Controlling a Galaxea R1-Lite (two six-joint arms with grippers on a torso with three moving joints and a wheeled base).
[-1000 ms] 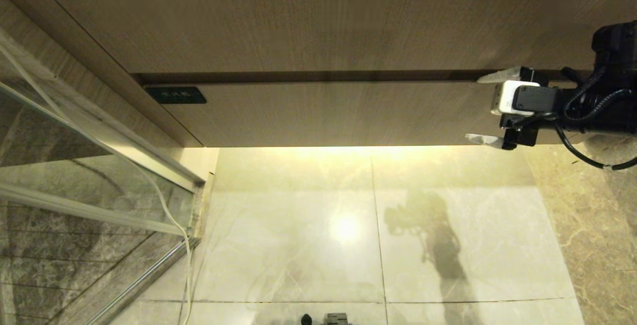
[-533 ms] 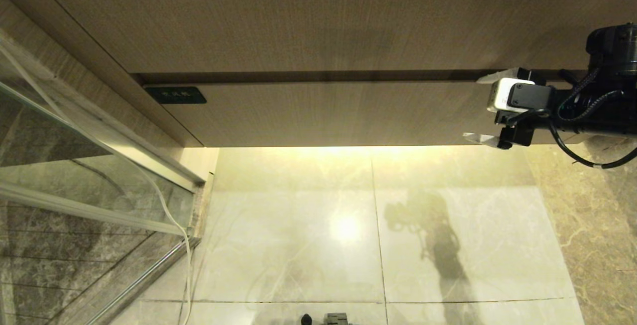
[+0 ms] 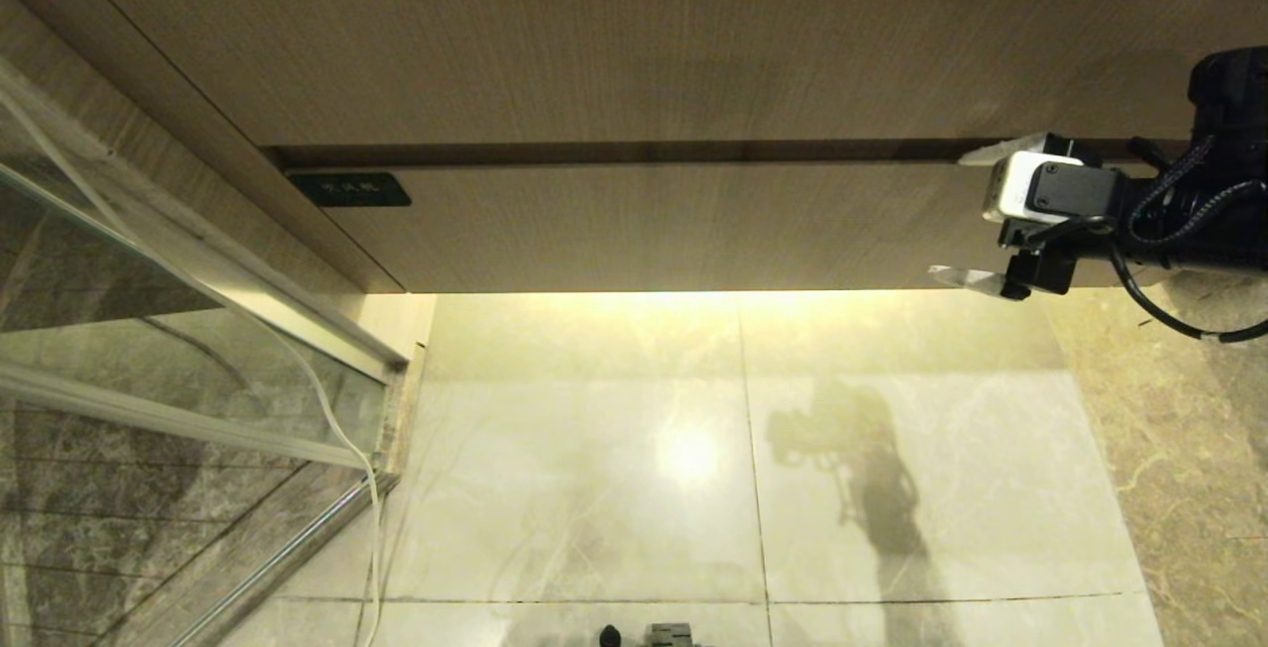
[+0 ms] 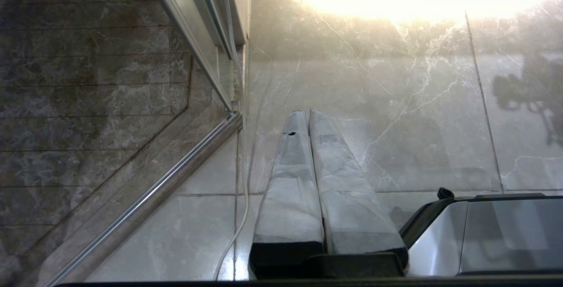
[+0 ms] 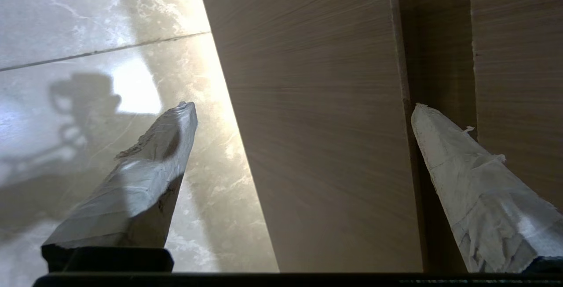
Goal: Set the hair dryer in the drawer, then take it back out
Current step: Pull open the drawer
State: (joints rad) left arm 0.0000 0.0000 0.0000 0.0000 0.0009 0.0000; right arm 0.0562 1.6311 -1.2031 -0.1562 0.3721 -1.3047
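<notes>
Your right gripper fingers gape open, empty, straddling the shut drawer front's right end across its height.

My right gripper sits at the right end of the drawer, jaws spread wide with nothing between them but the closed drawer front. One finger lies at the dark gap along the drawer's upper edge, the other finger past its lower edge, over the floor. That gap is narrow; the panel above bounds its other side. The floor below the drawer is open room. To my left a glass partition and its metal rail wall off that side. My left gripper, fingers pressed together, hangs over the floor beside that rail.
</notes>
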